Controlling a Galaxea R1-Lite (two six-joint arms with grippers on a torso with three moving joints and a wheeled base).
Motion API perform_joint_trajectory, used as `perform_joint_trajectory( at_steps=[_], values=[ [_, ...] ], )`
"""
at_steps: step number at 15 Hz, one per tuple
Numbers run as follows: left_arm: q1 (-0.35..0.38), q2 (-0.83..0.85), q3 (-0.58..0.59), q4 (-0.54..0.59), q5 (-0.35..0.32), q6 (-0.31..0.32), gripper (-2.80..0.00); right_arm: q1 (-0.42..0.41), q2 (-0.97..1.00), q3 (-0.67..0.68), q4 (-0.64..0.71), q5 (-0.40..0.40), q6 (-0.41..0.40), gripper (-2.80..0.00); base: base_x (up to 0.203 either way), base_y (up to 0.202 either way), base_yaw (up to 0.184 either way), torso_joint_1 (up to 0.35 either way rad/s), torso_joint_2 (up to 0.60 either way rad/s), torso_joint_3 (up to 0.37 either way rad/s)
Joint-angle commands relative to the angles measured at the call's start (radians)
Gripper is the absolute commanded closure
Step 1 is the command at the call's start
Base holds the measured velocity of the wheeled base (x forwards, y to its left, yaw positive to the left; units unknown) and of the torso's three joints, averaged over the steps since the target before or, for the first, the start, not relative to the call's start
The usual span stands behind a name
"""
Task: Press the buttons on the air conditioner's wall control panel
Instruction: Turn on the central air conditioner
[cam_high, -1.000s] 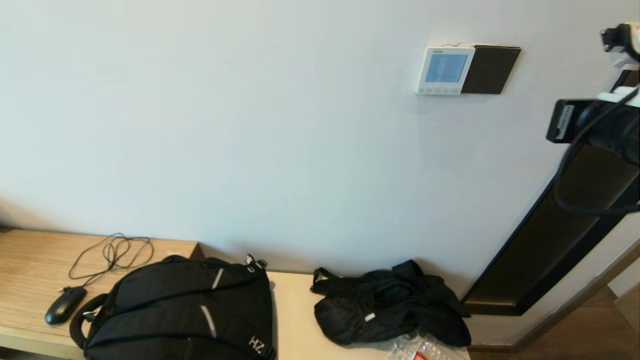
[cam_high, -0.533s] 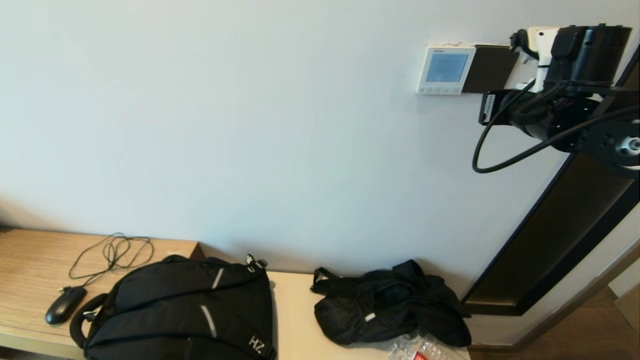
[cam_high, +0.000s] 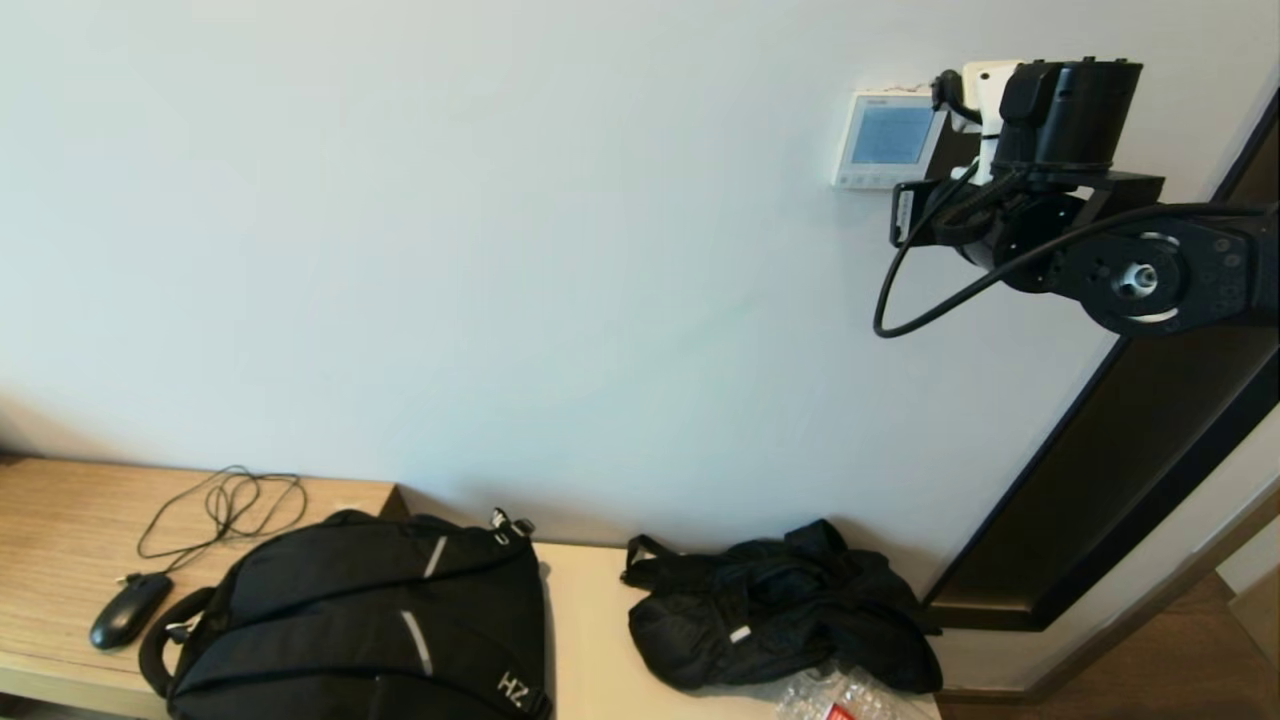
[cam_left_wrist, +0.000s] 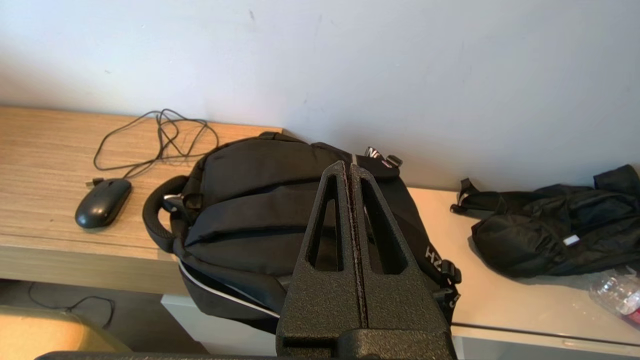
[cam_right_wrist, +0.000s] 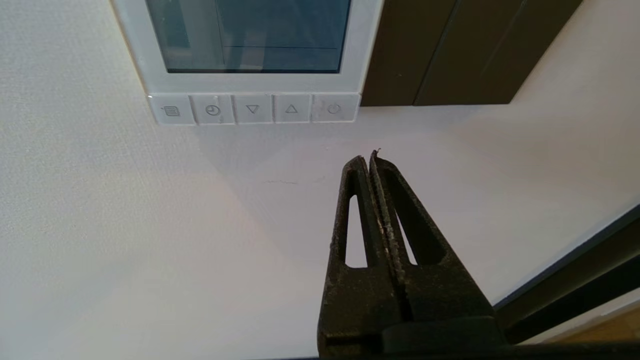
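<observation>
The white air conditioner control panel (cam_high: 885, 135) hangs on the wall at the upper right, with a grey screen and a row of several buttons (cam_right_wrist: 252, 109) along its lower edge. My right arm (cam_high: 1060, 130) is raised in front of the wall just right of the panel. My right gripper (cam_right_wrist: 369, 156) is shut and empty, its tips close to the wall a little below the power button (cam_right_wrist: 334, 109), apart from it. My left gripper (cam_left_wrist: 349, 166) is shut and empty, held back short of the black backpack (cam_left_wrist: 260, 200).
A dark switch plate (cam_right_wrist: 450, 50) adjoins the panel on its right. A dark door frame (cam_high: 1120, 480) runs down the right. On the bench lie the backpack (cam_high: 370, 620), a corded mouse (cam_high: 128, 610), a black crumpled bag (cam_high: 780, 610) and a plastic bottle (cam_high: 835, 695).
My right arm has swung in from the right edge leftward to the panel, now covering the dark plate beside it. The left arm and the bench items have not moved.
</observation>
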Motion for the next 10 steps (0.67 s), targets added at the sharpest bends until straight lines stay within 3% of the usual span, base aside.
perform_joint_trajectory(
  at_steps=[1, 10],
  values=[
    [0.000, 0.001, 0.000, 0.000, 0.001, 0.001, 0.00, 0.000, 0.019, -0.031, -0.002, -0.003, -0.006, 0.00, 0.000, 0.000, 0.000, 0.000, 0.00, 0.000],
    [0.000, 0.000, 0.000, 0.000, 0.001, 0.000, 0.00, -0.011, 0.078, -0.113, 0.000, -0.003, -0.046, 0.00, 0.000, 0.000, 0.000, 0.000, 0.00, 0.000]
  ],
)
